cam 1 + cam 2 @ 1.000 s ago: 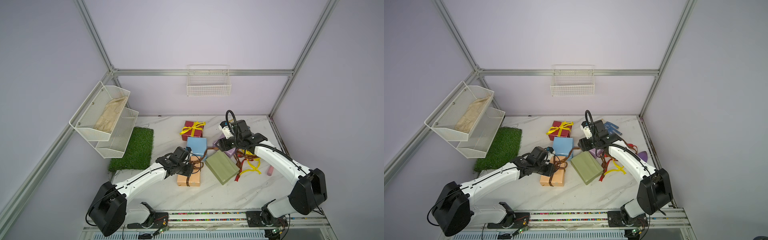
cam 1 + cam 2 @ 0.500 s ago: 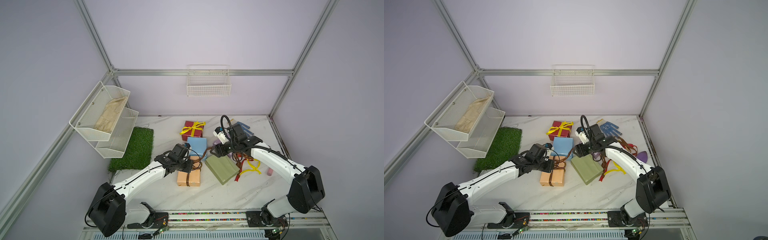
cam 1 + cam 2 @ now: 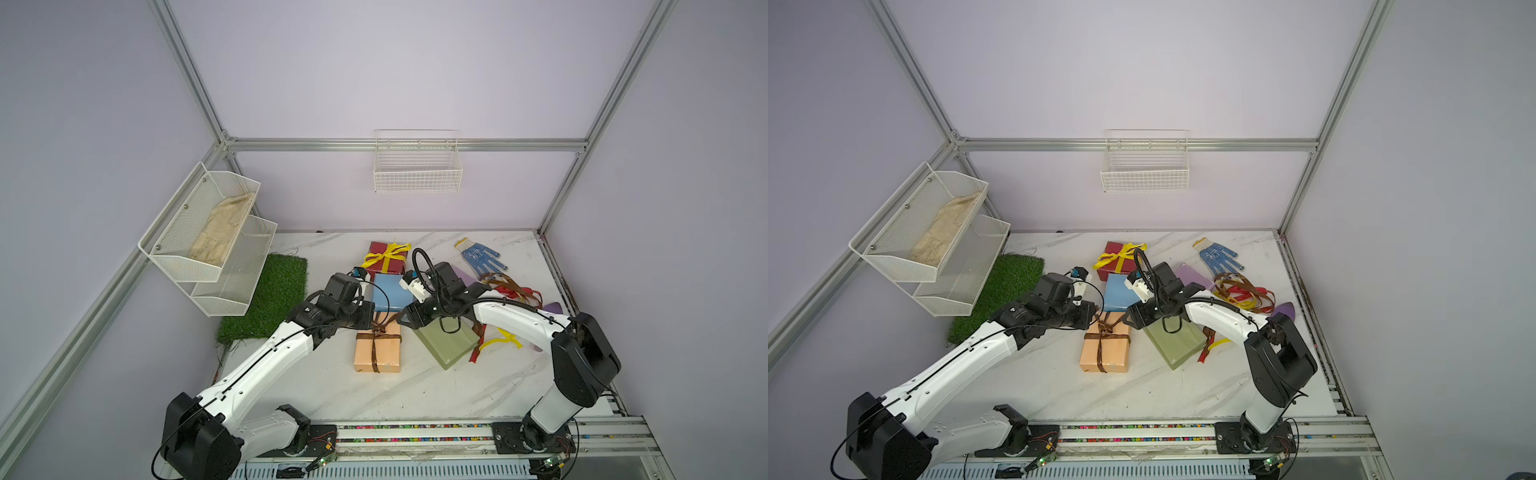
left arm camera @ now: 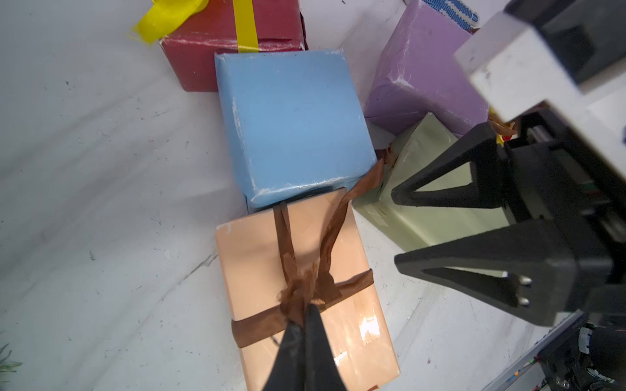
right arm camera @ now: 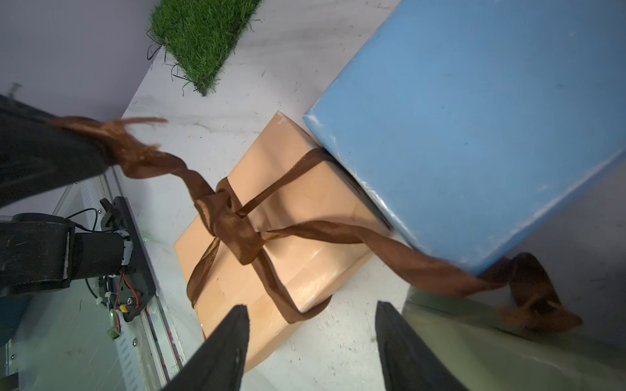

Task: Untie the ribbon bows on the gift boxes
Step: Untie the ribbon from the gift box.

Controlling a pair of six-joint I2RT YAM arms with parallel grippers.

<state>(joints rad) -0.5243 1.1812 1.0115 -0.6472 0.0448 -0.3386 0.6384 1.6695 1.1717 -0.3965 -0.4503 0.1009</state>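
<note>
Pinching brown ribbon (image 4: pixel 326 237), left jaws closed; right jaws wide apart.

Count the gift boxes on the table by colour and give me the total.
Dark red box: 1
Light blue box: 1
Lilac box: 1
Olive green box: 1
Peach box: 1
Total: 5

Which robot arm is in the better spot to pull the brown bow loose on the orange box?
Left. The left gripper is shut on one tail of the brown ribbon tied round the peach box, so it probably only needs to pull. The right gripper is open, holding nothing.
</note>
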